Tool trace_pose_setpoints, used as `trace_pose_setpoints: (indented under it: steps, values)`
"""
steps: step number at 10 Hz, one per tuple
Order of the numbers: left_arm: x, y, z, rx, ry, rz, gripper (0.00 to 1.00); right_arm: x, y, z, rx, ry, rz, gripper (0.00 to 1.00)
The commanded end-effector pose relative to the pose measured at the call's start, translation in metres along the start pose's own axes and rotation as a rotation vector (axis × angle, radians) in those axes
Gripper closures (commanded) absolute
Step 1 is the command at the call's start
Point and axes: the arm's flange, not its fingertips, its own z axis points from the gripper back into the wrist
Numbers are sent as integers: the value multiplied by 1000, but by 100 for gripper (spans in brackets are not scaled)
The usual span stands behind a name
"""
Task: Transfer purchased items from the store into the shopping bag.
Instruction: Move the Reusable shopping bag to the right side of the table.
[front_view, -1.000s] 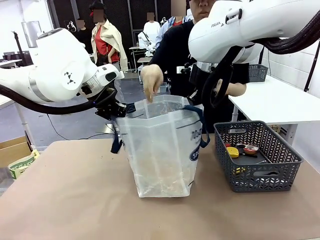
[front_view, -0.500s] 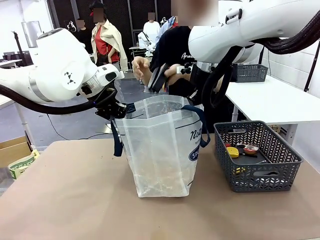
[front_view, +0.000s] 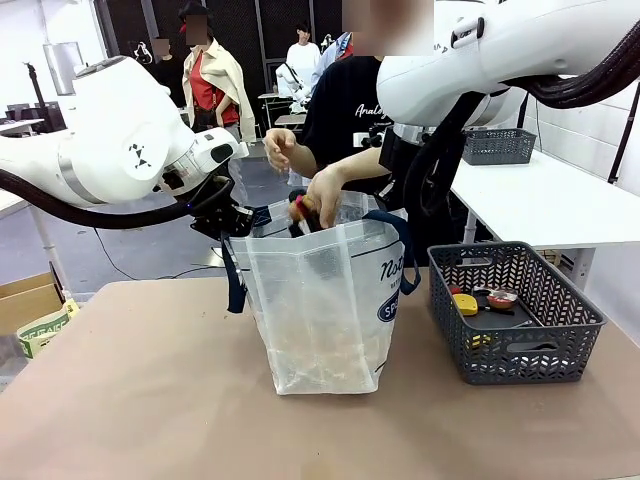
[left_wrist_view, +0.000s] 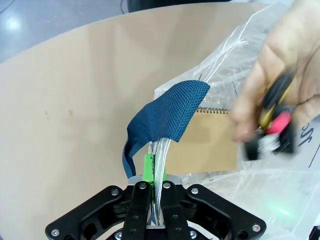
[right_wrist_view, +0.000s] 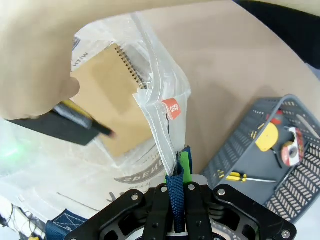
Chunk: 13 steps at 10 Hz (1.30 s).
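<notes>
Tan table (front_view: 150, 400) in a workshop room, with other people well back. The bag (front_view: 320, 310) stands upright mid-table. The basket (front_view: 515, 310) sits near it on the robot's right, not touching.

Left gripper (left_wrist_view: 154, 167): jaws clamped on the bag's rim film, just beneath a navy strap (left_wrist_view: 170, 112). Right gripper (right_wrist_view: 178, 175): jaws clamped on the other strap and the rim at the opposite side. Judgement: the 2 opposed grips stretch the mouth wide and stop the limp film from folding, so the person can load without a snag.

The person's hand (front_view: 325, 195) is at the mouth, lowering a dark bundle (left_wrist_view: 272, 130) with pink and yellow parts. It is too blurred to identify further.

Already inside: 1 tan spiral notebook (right_wrist_view: 112, 115), lying against the bag's wall.

In the basket: a yellow round item (right_wrist_view: 267, 137), a screwdriver (right_wrist_view: 240, 177) and a red-rimmed roll (right_wrist_view: 290, 150), loose on the floor.

Judgement: the transfer is partly done, with several items left. Both grips need to hold steady while the hand is inside. Any slack on either side would let the mouth close over it.
</notes>
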Motion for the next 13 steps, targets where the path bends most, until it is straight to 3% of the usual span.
trace_pose_setpoints:
  steps: [1, 13]
  values:
    - [0, 1, 2, 3, -4, 2, 100, 0, 0, 0, -1, -1, -1, 100]
    - [0, 1, 2, 3, -4, 2, 100, 0, 0, 0, -1, -1, -1, 100]
